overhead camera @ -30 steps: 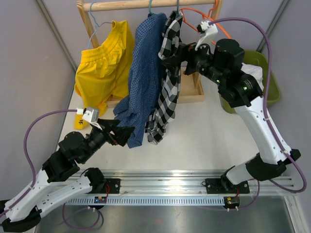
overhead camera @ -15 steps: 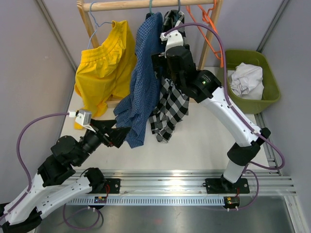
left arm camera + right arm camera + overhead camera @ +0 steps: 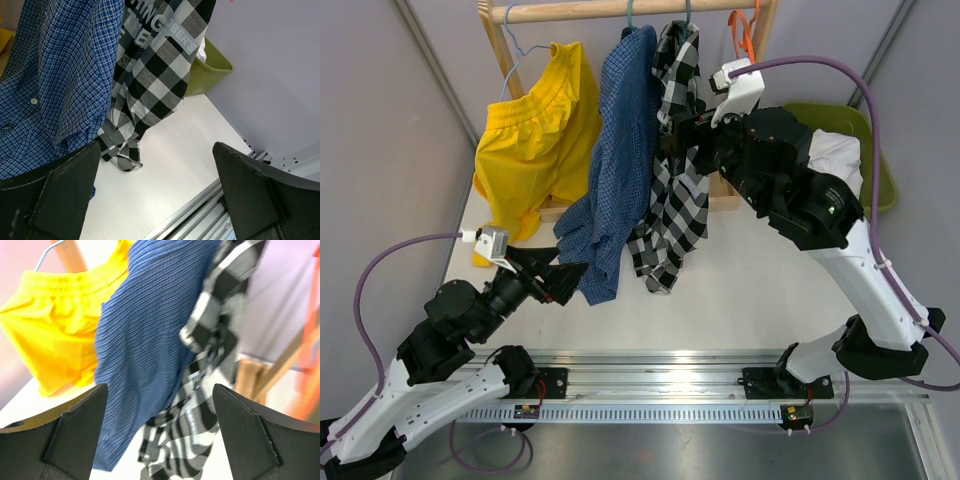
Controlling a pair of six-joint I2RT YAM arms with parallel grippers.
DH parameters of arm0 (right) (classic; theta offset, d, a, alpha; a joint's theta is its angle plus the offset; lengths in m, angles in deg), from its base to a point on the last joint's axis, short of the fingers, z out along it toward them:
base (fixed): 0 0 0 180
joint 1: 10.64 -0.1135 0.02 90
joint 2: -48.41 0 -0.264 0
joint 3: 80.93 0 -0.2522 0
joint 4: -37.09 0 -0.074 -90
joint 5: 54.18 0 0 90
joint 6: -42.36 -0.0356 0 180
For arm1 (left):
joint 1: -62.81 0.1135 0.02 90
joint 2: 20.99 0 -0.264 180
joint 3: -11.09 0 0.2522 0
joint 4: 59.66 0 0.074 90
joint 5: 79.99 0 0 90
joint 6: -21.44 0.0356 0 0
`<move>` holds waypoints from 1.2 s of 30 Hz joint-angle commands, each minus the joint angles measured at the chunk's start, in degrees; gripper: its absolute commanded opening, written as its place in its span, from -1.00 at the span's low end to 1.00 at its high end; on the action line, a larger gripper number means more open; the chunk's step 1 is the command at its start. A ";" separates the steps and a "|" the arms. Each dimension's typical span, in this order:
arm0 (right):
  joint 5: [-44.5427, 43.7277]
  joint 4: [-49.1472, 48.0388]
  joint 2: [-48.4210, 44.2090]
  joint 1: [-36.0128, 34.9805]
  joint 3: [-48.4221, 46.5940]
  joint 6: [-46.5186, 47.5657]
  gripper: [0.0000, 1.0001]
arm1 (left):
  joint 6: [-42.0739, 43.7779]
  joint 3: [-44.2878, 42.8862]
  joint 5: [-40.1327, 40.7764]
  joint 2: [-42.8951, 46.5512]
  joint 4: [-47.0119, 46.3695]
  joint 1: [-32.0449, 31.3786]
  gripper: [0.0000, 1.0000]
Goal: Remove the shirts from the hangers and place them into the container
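- Rail (image 3: 620, 10): pale wooden frame at the far side of the bench (image 3: 750, 290); every place below is given from it
- Blue shirt (image 3: 620, 150): fine check, hanging from the middle of the rail on the teal hanger (image 3: 629, 12); not yet taken off
- Plaid shirt (image 3: 675, 190): black-and-white, hanging just right of the rail's middle on the grey hanger (image 3: 687, 10), touching the blue shirt; not yet taken off
- White shirt (image 3: 842, 155): bundled inside the container, partly hidden by the right arm; counted as done
- Container (image 3: 882, 185): olive-green bin on the bench, just right of the rail's right post
- Orange hanger (image 3: 745, 30): bare, hooked at the rail's right end
- Yellow garment (image 3: 535, 140): hangs at the rail's left end; not part of the job
- Left claw (image 3: 565, 275): fingers wide apart, holding nothing, low on the near side of the rail, just beside the blue shirt's lower hem
- Right claw (image 3: 680, 135): fingers apart, nothing between them, below the rail's right half, close to the upper plaid shirt; contact cannot be told
- Progress, as a judgement: one shirt of three is binned and two are left; the plaid looks like the next to be taken
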 commanded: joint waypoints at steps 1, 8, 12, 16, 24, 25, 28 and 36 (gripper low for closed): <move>-6.47 -1.22 2.31 -0.43 -1.57 4.37 0.86 | -0.15 0.00 -0.38 -1.11 -2.77 0.07 0.98; -15.27 -4.65 8.20 -0.08 -4.04 10.10 0.89 | -0.33 -0.44 -0.55 -1.03 -2.16 0.07 0.98; -14.92 -4.65 10.57 2.28 -5.45 9.41 0.84 | -0.68 -0.35 -0.20 0.38 -1.46 0.07 0.98; -14.92 -4.83 10.84 4.84 -4.31 9.23 0.83 | -0.94 0.00 0.15 1.87 -0.76 0.07 0.98; -7.01 -2.80 4.62 5.55 -1.68 6.51 0.77 | -1.21 0.09 0.32 1.97 -0.66 0.07 0.98; -7.01 -3.15 3.82 5.55 -1.15 6.76 0.77 | -1.12 0.18 0.33 1.88 -0.75 0.07 0.98; -8.85 -4.12 2.49 5.55 -0.17 8.61 0.80 | -0.95 0.35 -0.20 1.18 -1.54 0.07 0.98; -4.21 -2.28 5.48 10.63 -2.36 7.13 0.80 | -1.03 -0.26 -0.73 0.03 -1.81 0.07 0.98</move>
